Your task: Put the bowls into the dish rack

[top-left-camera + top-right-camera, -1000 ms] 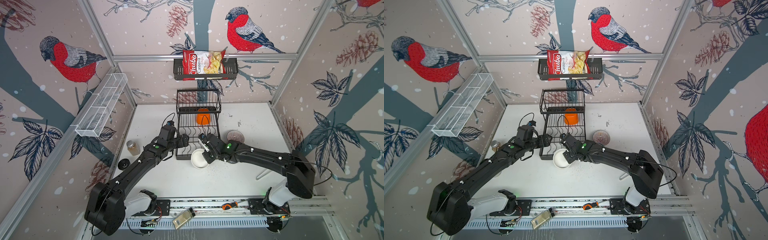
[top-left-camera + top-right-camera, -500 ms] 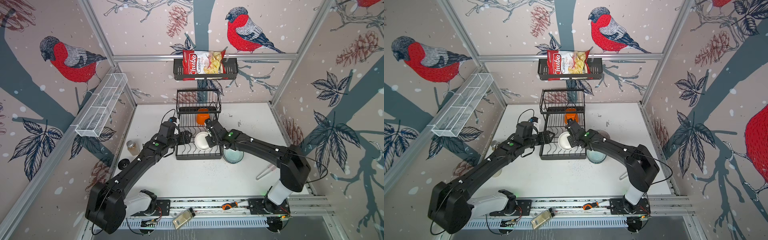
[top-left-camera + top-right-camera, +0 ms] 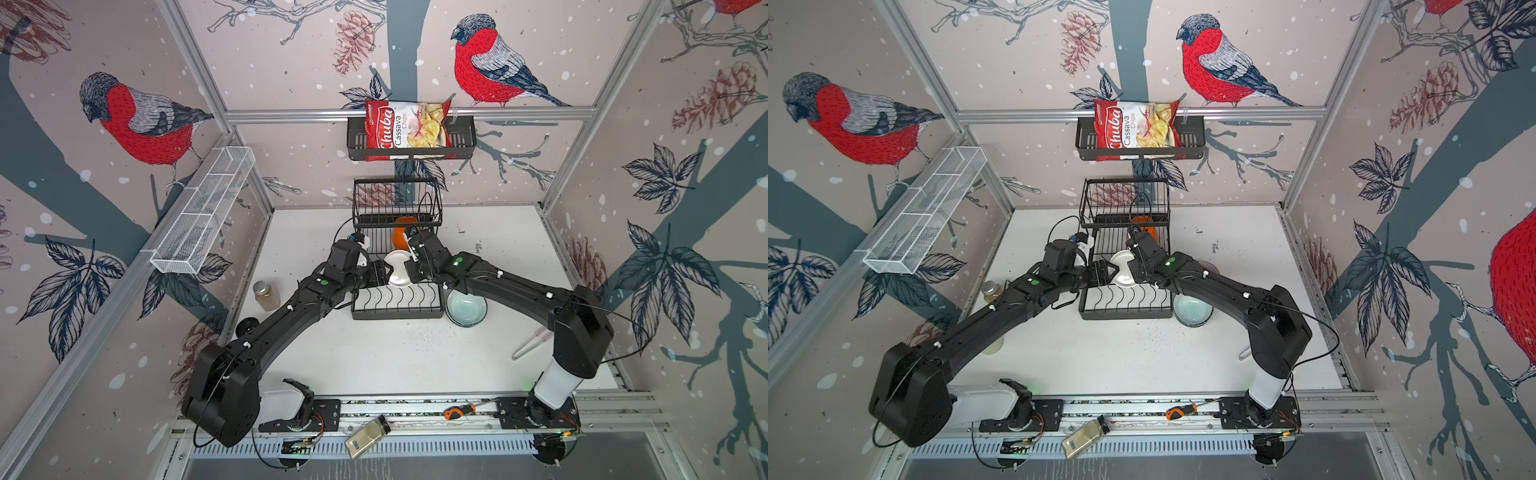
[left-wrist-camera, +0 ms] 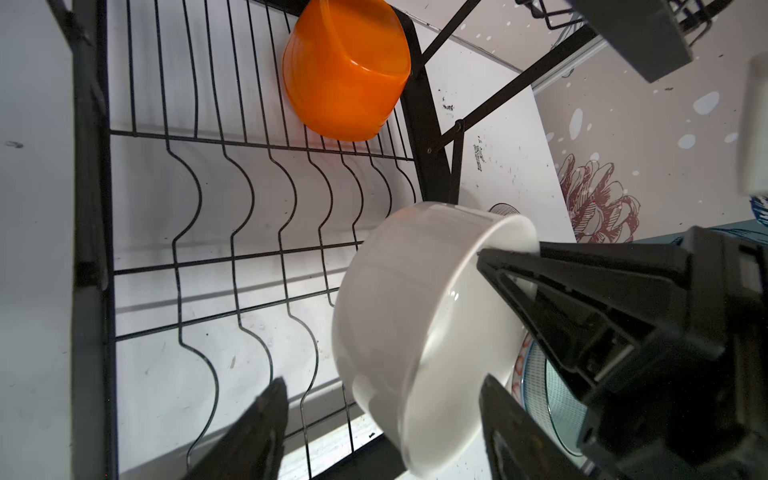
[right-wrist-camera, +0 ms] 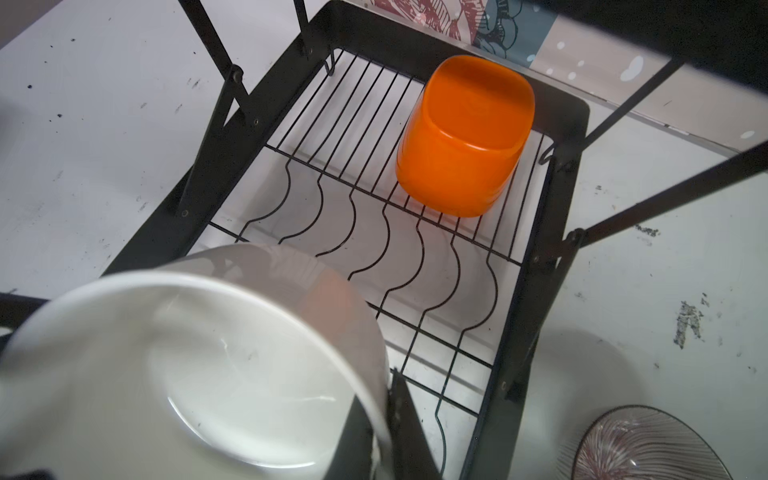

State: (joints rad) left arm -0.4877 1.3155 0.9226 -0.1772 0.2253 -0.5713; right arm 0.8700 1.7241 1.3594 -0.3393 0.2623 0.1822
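The black wire dish rack (image 3: 395,307) (image 3: 1125,308) stands mid-table. An orange bowl (image 3: 401,240) (image 4: 345,75) (image 5: 465,137) lies upside down on its lower grid (image 4: 208,257) (image 5: 540,249). My right gripper (image 3: 410,267) (image 3: 1134,269) (image 5: 384,399) is shut on the rim of a plain white bowl (image 3: 398,270) (image 3: 1123,272) (image 4: 415,311) (image 5: 208,374), which hangs tilted on edge above the wavy slots. From the other side my left gripper (image 3: 387,272) (image 3: 1111,272) (image 4: 382,380) is open, its fingers either side of the bowl's lower edge. A mint-green bowl (image 3: 466,309) (image 3: 1192,311) sits on the table right of the rack.
A brown-striped bowl (image 5: 648,449) lies on the table beside the rack. A jar (image 3: 266,295) stands at the left. A chips bag (image 3: 409,131) sits in the wall shelf, and a white mesh trough (image 3: 203,216) hangs on the left wall. A white utensil (image 3: 530,345) lies at the right.
My right gripper has lifted the white bowl from the table in front of the rack to above the wavy slots. My left gripper has reached in beside it, its fingers narrowing.
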